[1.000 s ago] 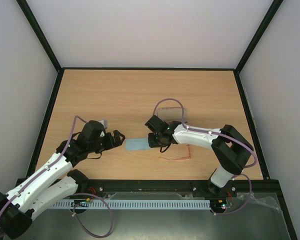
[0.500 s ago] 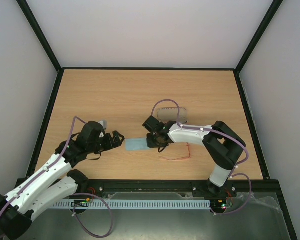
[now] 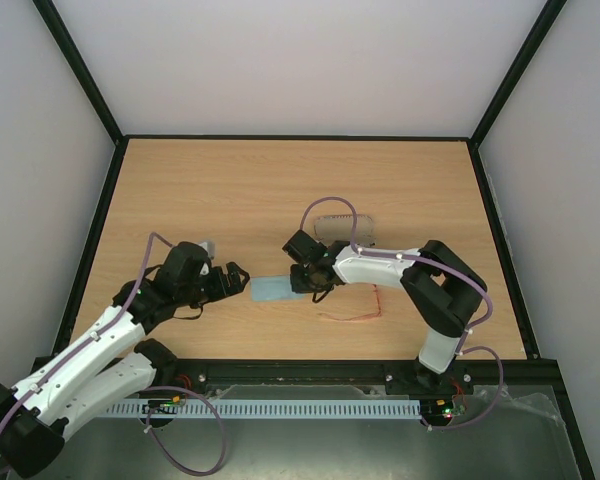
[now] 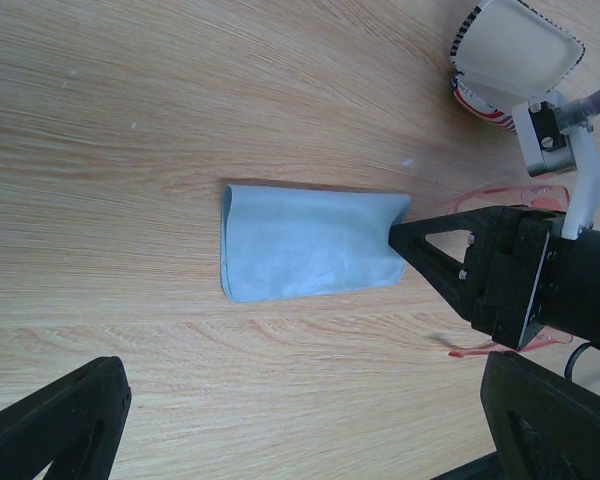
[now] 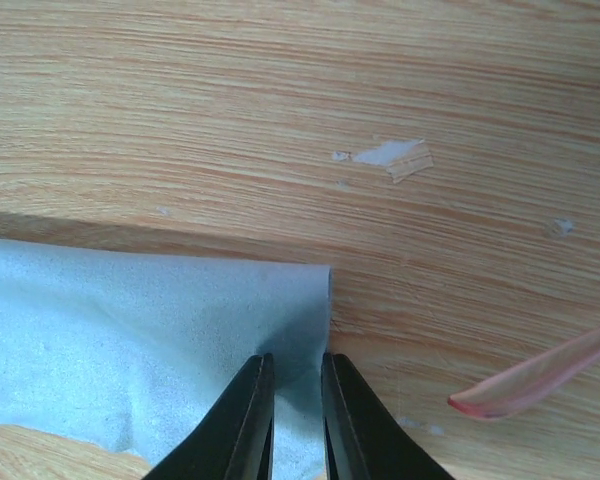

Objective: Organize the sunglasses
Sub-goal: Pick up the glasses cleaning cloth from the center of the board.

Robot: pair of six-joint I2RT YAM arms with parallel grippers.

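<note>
The sunglasses are a thin reddish-orange frame lying flat on the table, just near-right of my right gripper; one arm tip shows in the right wrist view. A light blue cloth lies between the two grippers. My right gripper has its jaws drawn close on the cloth's right edge, only a narrow strip of cloth between them. My left gripper stands wide open just left of the cloth, holding nothing.
The oval striped case lies open behind the right gripper, its pale inside showing. A black frame runs along the table's near edge. Small pale flecks mark the wood.
The right gripper's jaws have narrowed onto the cloth's right edge and the right arm has edged slightly left. The left arm has hardly moved.
</note>
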